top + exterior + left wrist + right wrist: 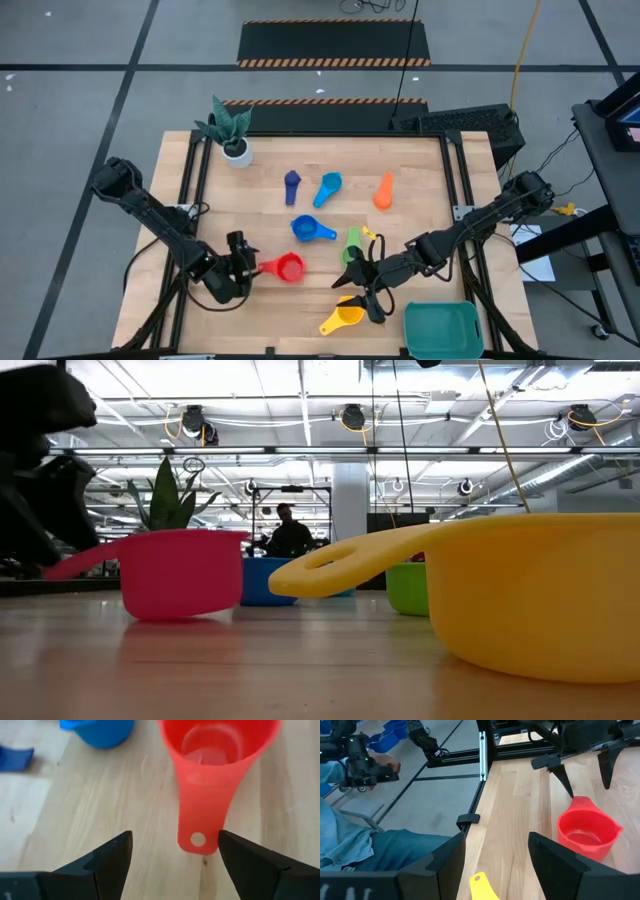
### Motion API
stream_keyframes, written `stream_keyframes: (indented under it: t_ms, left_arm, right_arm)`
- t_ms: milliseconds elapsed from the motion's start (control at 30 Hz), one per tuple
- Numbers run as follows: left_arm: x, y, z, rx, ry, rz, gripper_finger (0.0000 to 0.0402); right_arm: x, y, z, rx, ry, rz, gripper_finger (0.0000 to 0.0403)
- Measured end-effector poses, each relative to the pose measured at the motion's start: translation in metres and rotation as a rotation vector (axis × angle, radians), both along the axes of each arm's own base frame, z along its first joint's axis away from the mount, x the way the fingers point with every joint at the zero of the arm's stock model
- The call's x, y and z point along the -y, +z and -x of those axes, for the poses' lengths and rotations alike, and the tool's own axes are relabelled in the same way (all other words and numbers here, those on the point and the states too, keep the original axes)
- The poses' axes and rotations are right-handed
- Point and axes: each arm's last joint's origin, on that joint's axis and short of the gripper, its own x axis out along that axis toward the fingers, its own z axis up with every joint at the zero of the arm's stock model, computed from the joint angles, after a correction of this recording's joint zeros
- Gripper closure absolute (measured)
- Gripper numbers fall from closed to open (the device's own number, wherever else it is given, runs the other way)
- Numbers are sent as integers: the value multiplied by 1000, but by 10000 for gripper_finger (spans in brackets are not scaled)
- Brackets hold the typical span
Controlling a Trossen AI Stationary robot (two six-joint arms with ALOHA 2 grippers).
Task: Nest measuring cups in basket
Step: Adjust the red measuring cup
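Observation:
Seven measuring cups stand apart on the table: navy (292, 183), light blue (328, 188), orange (384, 191), blue (312, 229), green (352, 245), red (288, 267) and yellow (342, 318). The teal basket (440, 330) sits at the near right corner with nothing showing in it. My left gripper (172, 855) is open and low over the table. Its fingers stand on either side of the red cup's handle end (197, 840) without touching it. My right gripper (495, 860) is open above the yellow cup; that cup's handle tip (481, 887) shows between its fingers, apart from them.
A white plant pot (237, 152) stands at the far left corner. Metal frame rails run along the table's left and right sides (481, 755). A person sits beyond the table's near edge. The yellow cup lies between the red cup and the basket.

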Motion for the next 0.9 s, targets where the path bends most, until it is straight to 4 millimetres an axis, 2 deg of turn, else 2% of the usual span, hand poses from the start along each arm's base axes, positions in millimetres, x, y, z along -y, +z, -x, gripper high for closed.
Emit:
stream_keyframes:
  t_ms: [233, 500, 733, 900]
  left_arm:
    - [2, -8, 3, 34, -1, 78, 105]
    - [10, -2, -4, 123, -55, 136, 106]
    - [18, 12, -12, 145, -125, 105, 106]
    - [20, 15, -13, 137, -111, 115, 106]
  right_arm:
    - [0, 0, 0, 1, 2, 3, 193]
    - [0, 0, 0, 1, 2, 4, 193]
    - [1, -3, 1, -26, 2, 18, 193]
    - [1, -5, 2, -47, 1, 26, 193]
